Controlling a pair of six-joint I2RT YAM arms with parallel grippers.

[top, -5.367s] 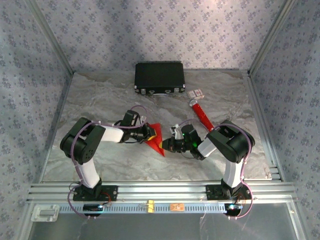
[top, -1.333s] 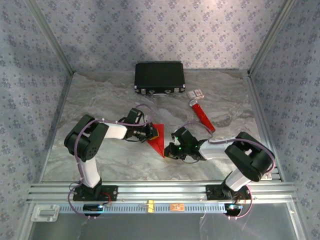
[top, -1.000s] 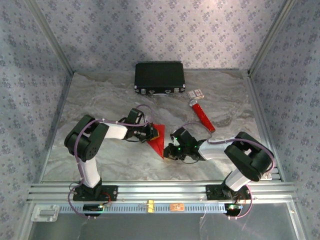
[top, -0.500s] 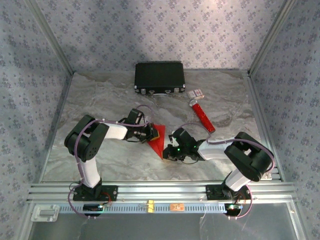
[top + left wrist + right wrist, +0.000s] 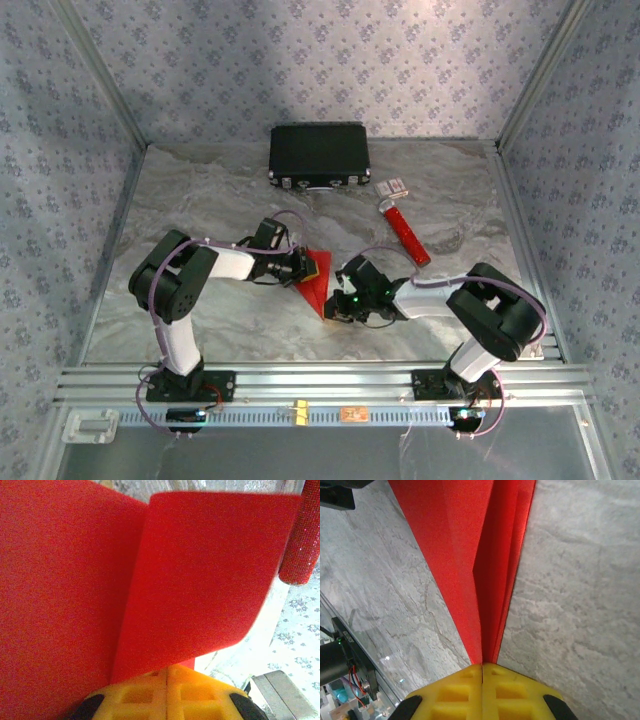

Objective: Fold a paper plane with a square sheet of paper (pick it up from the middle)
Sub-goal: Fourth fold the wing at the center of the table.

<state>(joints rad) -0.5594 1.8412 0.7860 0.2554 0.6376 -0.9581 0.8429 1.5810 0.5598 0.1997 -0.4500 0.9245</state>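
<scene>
No text, label, brand, number or sign can be read. Markings on the small white-and-red card (image 5: 393,186) near the far edge of the counter (image 5: 200,190), right of the middle, and on the orange tag (image 5: 352,413) on the rail (image 5: 300,385) along the near edge, are too small to be made out.

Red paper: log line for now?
folded red paper: gripped both sides | left gripper: shut on it | right gripper: shut on it
</scene>
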